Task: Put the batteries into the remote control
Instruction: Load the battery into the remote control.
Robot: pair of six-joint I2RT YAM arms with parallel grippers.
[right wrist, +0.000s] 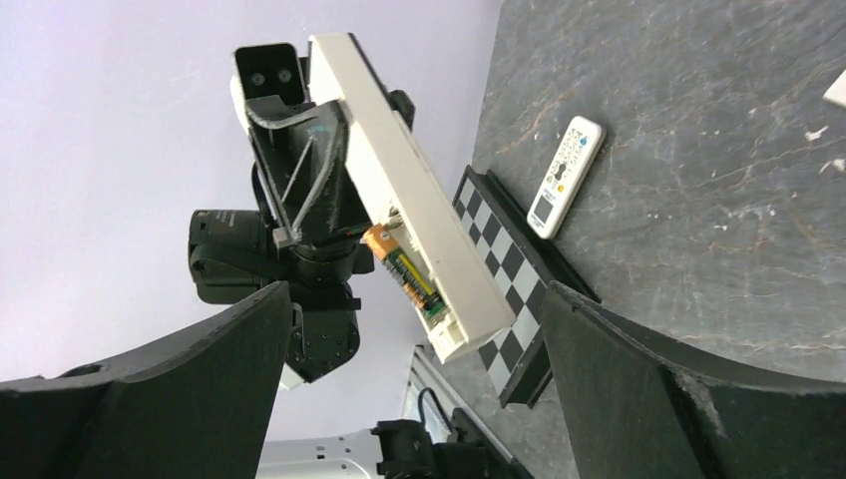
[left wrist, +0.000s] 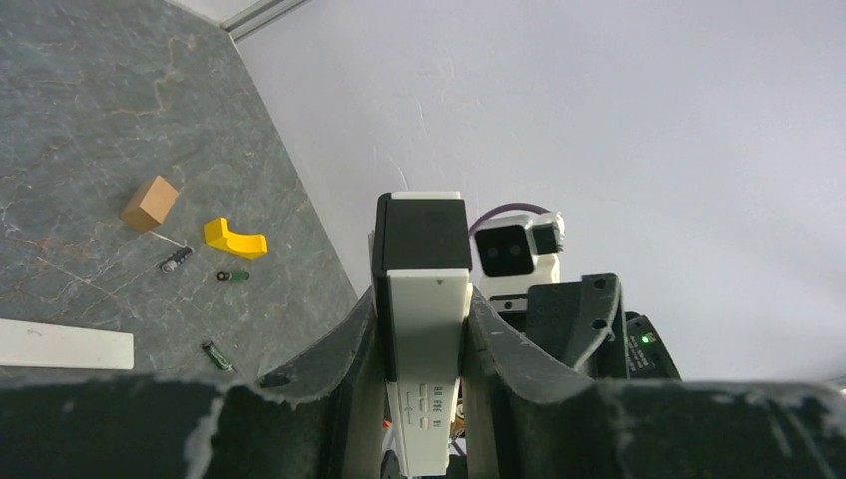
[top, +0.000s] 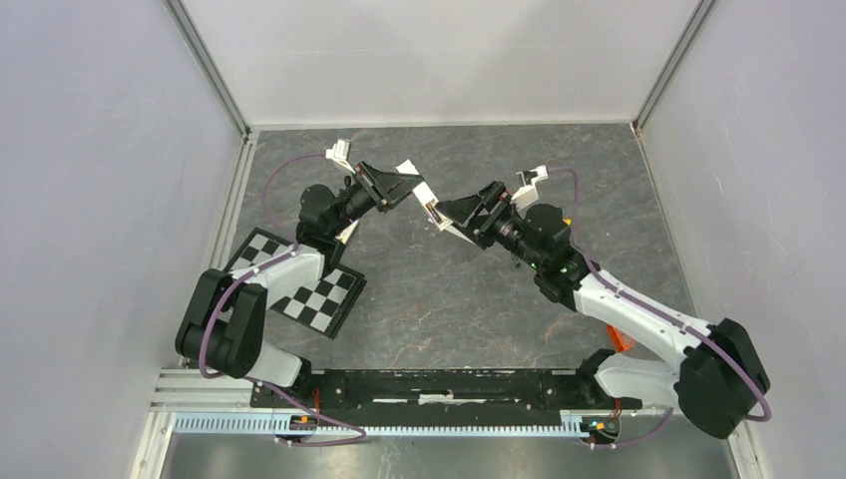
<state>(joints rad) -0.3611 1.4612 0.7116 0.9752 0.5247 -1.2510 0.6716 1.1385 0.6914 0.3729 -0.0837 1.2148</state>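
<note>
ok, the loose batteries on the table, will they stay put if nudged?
Probably not. The batteries are thin cylinders lying on their sides on the flat table, so a sideways push would likely roll them. They look rigid, so a squeeze should not deform them. They sit very low, so fingers may slip off rather than catch.

bare table [top: 469, 299] mid-front, checkerboard [top: 324, 297] at left, remote control [right wrist: 409, 200] held up mid-table, walls [top: 90, 200] on three sides
</note>
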